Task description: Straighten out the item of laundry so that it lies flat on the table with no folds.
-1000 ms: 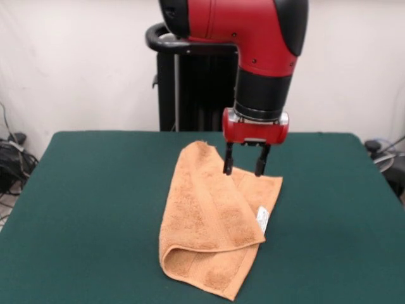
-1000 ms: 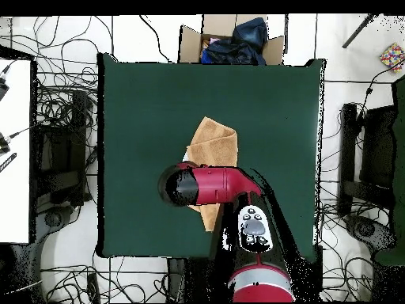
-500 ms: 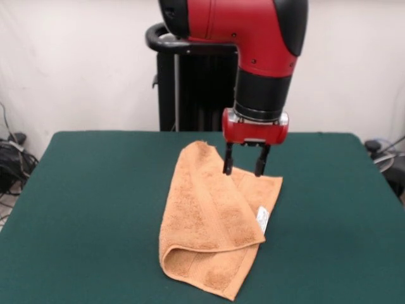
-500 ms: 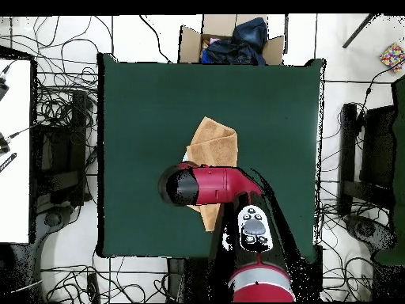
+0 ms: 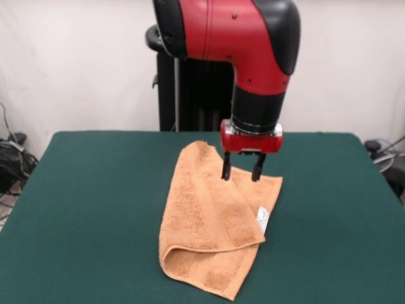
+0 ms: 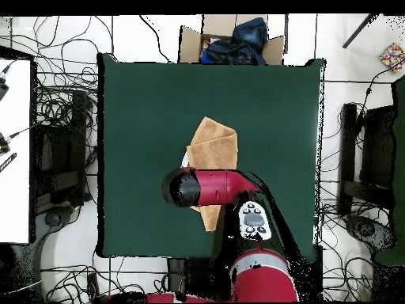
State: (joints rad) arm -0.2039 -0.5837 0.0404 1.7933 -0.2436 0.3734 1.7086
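The orange-tan towel (image 5: 212,221) lies folded over on itself on the dark green table (image 5: 82,209), with a rounded fold at its near-left end and a white care tag (image 5: 262,219) at its right edge. My gripper (image 5: 240,172) is open and empty, its two black fingers hanging just above the towel's far right part. In the overhead view the towel (image 6: 213,142) shows beyond my arm, which hides the gripper and the towel's middle.
The robot's black pedestal (image 5: 190,88) stands behind the table's far edge. Cables lie on the floor at the left (image 5: 12,158) and right. In the overhead view a cardboard box with dark cloth (image 6: 229,39) sits past the table's far edge.
My arm has moved slightly down in the front view. The gripper stays open above the towel, which has not moved.
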